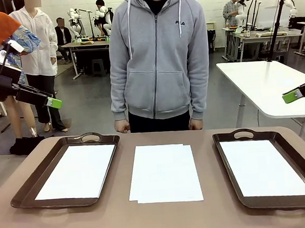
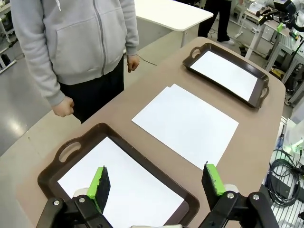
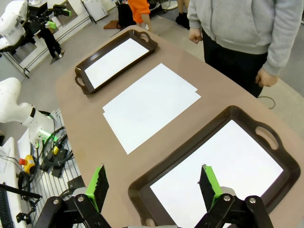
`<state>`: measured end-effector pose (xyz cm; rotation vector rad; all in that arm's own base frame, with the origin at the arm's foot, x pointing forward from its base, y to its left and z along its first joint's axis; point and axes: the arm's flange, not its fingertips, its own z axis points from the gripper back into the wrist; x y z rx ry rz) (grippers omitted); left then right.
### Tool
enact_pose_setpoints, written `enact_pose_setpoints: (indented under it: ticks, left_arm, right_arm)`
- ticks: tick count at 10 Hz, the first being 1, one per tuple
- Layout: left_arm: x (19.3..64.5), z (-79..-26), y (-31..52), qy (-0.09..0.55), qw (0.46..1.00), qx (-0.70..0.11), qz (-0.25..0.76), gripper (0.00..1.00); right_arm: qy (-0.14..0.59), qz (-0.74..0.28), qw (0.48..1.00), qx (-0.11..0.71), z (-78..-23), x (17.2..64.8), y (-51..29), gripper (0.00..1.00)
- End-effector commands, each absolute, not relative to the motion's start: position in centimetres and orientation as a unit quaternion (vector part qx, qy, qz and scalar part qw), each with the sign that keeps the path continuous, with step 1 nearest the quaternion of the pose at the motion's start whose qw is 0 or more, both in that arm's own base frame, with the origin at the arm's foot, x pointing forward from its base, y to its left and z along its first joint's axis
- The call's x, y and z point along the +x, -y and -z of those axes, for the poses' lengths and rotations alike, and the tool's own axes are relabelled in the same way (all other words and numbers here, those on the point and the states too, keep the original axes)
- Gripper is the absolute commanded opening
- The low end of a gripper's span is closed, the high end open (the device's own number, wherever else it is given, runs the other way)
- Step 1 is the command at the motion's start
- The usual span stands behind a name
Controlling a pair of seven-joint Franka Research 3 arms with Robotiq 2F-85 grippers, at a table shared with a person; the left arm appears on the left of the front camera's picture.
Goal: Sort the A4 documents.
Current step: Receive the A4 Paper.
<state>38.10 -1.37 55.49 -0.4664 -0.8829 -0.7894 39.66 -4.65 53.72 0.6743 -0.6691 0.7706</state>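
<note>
A small stack of white A4 documents (image 1: 164,172) lies on the brown table between two dark brown handled trays; the top sheet sits slightly askew on the one below (image 2: 185,123) (image 3: 151,105). One white sheet lies in the left tray (image 1: 67,171) and another in the right tray (image 1: 268,168). My left gripper (image 1: 54,102) hangs open high above the table's left side, over the left tray (image 2: 90,156) in its wrist view. My right gripper (image 1: 291,95) is open, raised at the right over the right tray (image 3: 223,166). Both hold nothing.
A person in a grey hoodie (image 1: 158,55) stands at the far edge with fists (image 1: 122,126) at the table rim. A white table (image 1: 266,84) stands behind on the right. Bare brown tabletop (image 1: 124,222) runs along the near edge.
</note>
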Motion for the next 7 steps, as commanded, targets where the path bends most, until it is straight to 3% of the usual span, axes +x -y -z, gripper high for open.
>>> enact_pose_setpoints:
  ticks: [1, 7]
  left_arm:
    - [37.98, -55.61, 1.41, 0.416, 0.801, -0.221, 0.369, 1.00]
    - [37.98, -55.61, 1.41, 0.416, 0.801, -0.221, 0.369, 1.00]
  right_arm:
    - [0.315, -0.361, 0.818, 0.318, -53.73, 39.64, 4.59, 1.00]
    - [0.315, -0.361, 0.818, 0.318, -53.73, 39.64, 4.59, 1.00]
